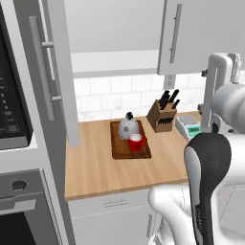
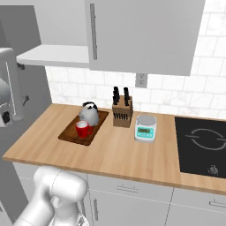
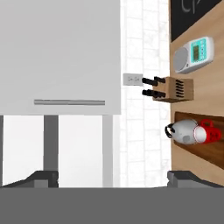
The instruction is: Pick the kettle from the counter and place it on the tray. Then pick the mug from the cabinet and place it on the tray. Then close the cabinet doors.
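2 base cameras and 1 hand camera are watching.
Both base views are sharing the tray point(image 1: 119, 152) from opposite sides; the hand view is looking sideways, rolled.

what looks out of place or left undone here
Nothing is spilled or knocked over. The kettle and the mug stand upright on the tray. The one thing that stands out is the cabinet: its left door hangs wide open while the right door is closed.

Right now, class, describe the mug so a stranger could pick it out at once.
Find the wooden counter under the grey cabinet. On it lies a dark tray left of the knife block. The mug stands there beside the silver kettle: small, bright red, side handle.
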Tool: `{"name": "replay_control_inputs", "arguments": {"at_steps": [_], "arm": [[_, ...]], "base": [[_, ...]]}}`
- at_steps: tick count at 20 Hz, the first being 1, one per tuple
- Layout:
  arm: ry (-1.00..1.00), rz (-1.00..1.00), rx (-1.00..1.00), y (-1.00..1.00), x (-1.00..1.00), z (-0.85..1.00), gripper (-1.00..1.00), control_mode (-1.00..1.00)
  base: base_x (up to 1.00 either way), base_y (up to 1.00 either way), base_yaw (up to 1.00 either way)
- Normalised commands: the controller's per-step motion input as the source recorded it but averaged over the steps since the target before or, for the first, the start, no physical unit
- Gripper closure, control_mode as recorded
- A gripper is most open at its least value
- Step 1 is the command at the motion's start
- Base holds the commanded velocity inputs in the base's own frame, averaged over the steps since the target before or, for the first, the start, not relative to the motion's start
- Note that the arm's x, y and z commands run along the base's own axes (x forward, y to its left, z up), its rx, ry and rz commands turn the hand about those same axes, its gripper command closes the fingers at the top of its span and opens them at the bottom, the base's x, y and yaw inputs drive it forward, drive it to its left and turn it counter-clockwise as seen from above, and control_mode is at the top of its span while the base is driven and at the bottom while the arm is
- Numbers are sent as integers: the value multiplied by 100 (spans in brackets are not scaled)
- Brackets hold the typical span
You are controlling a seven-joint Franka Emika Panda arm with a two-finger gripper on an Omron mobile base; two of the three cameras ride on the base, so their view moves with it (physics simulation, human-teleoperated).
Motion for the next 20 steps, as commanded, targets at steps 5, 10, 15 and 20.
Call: {"name": "replay_control_inputs", "arguments": {"at_steps": [5,10,15,20], "arm": [[0,0,0,36,-65,4,-100,-100],[0,0,-1,54,-62,0,-100,-100],[-2,0,-1,57,-51,0,-100,-100],[0,0,-2,60,-38,0,-100,-100]], "base": [[0,0,0],[0,0,0],[0,0,0],[0,0,0]]}}
